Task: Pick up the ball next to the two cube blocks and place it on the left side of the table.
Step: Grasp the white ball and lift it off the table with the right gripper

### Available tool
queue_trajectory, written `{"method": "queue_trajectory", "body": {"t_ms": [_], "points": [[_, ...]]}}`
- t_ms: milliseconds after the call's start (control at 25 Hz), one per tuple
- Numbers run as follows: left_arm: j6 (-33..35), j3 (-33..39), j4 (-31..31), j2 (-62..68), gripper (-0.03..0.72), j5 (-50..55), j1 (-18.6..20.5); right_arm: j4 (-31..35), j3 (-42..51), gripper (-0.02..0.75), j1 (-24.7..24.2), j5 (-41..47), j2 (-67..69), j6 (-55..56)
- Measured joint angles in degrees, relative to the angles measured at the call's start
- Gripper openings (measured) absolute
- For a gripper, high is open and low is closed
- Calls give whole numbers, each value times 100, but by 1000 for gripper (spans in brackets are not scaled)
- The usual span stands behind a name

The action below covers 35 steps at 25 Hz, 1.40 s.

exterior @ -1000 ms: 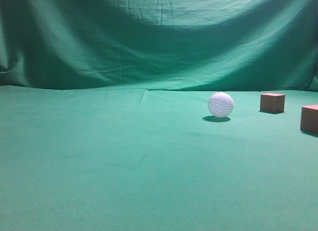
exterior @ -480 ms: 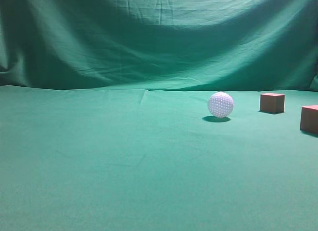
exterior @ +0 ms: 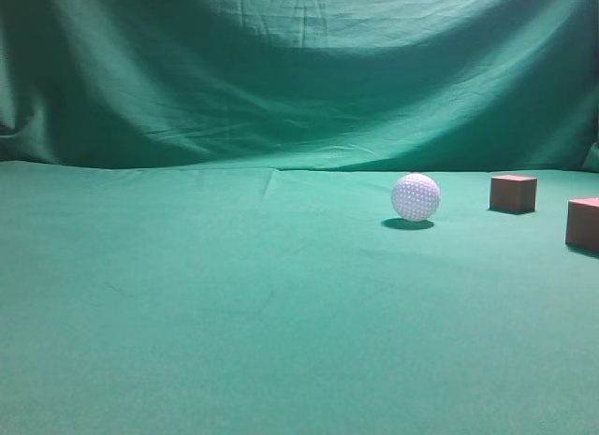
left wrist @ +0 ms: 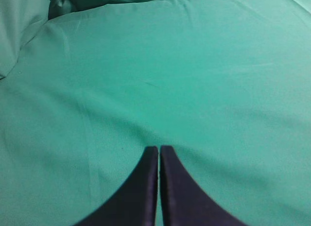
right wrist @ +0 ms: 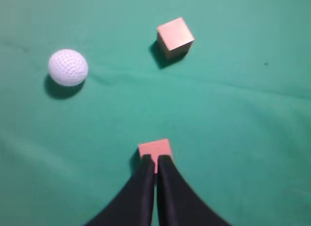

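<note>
Two closed grippers, left [left wrist: 159, 149] and right [right wrist: 156, 159], grasp nothing; I risk nudging the ball [right wrist: 68, 67] lying near the two cube blocks [right wrist: 175, 36].

On my exterior feed the green-clothed bench [exterior: 234, 341] carries the ball [exterior: 416, 196] right of centre, two cube blocks [exterior: 514, 193] further right.

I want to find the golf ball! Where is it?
In the exterior view the ball sits on the table, right of the middle, with the two cubes to its right, touching neither.
</note>
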Motion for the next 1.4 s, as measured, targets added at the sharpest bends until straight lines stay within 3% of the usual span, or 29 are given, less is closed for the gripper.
{"method": "queue_trajectory", "body": {"t_ms": [200,280,320,360,680,760,920,960,1160,1400], "points": [[0,0,0,0,0,0,0,1332,-1224,0,15,669,1541,-1201],[0,0,0,0,0,0,0,1597,-1648,0,44,662,2049,-1566],[0,0,0,0,0,0,0,1680,-1799,49,49,621,2234,-1761],[0,0,0,0,0,0,0,1780,-1965,49,58,593,2439,-1964],[0,0,0,0,0,0,0,2309,-2482,575,58,114,3440,-2963],[0,0,0,0,0,0,0,2362,-2484,627,58,-100,3577,-2986],[0,0,0,0,0,0,0,2374,-2484,611,58,-318,3809,-2986],[0,0,0,0,0,0,0,2374,-2484,536,58,-344,3855,-2986],[0,0,0,0,0,0,0,2384,-2530,323,58,-407,3973,-3033],[0,0,0,0,0,0,0,2420,-2965,325,73,-68,4057,-3127]]}}
